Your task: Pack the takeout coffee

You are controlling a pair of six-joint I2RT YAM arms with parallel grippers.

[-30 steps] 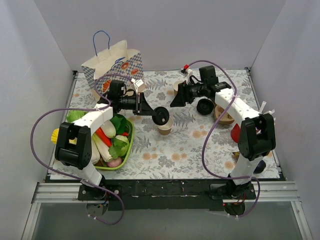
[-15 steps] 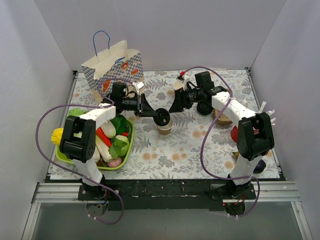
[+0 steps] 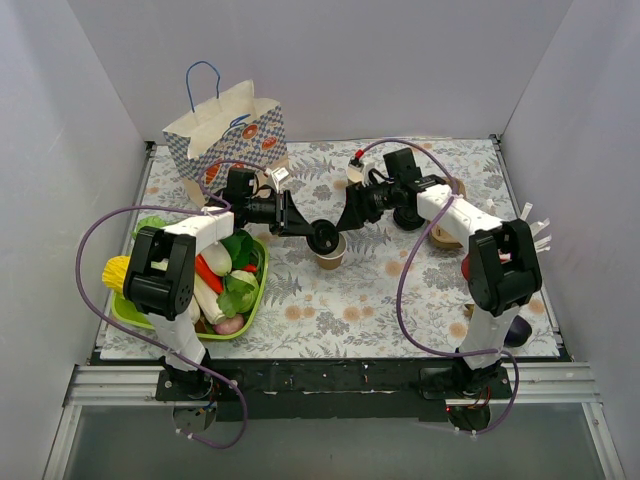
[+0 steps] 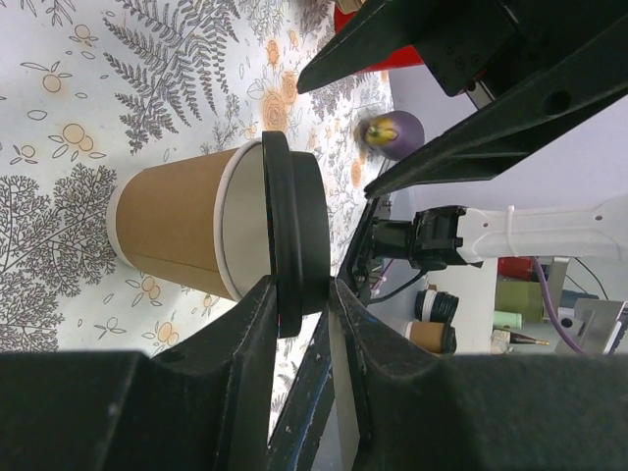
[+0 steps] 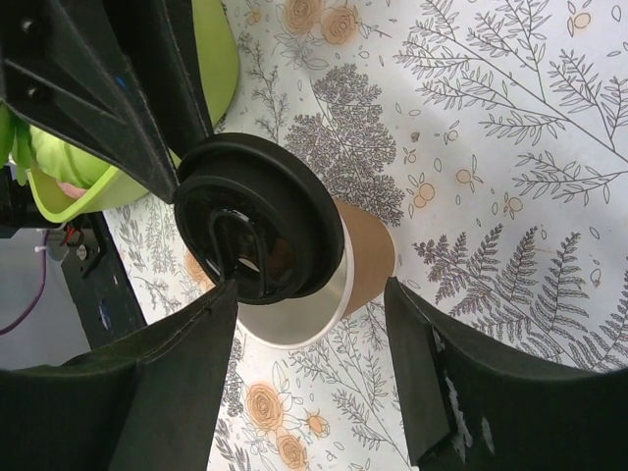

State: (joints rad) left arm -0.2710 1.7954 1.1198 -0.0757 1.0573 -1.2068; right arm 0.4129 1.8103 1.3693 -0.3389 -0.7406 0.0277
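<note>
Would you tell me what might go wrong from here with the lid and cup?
The lid lies off-centre over the cup, so pressing may seat it crooked. The left claw pinches only the lid's edge, while the right claw stands open beside the cup; a sideways push might tip it.

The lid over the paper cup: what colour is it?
The lid is black, clearest in the right wrist view.

Right wrist view: the cup's [image 5: 365, 257] white mouth is partly covered by the black lid [image 5: 257, 218], and the green basket [image 5: 224, 69] is cut off at the left edge. Left wrist view: a round purple object [image 4: 391, 132] is blurred beyond identification.
</note>
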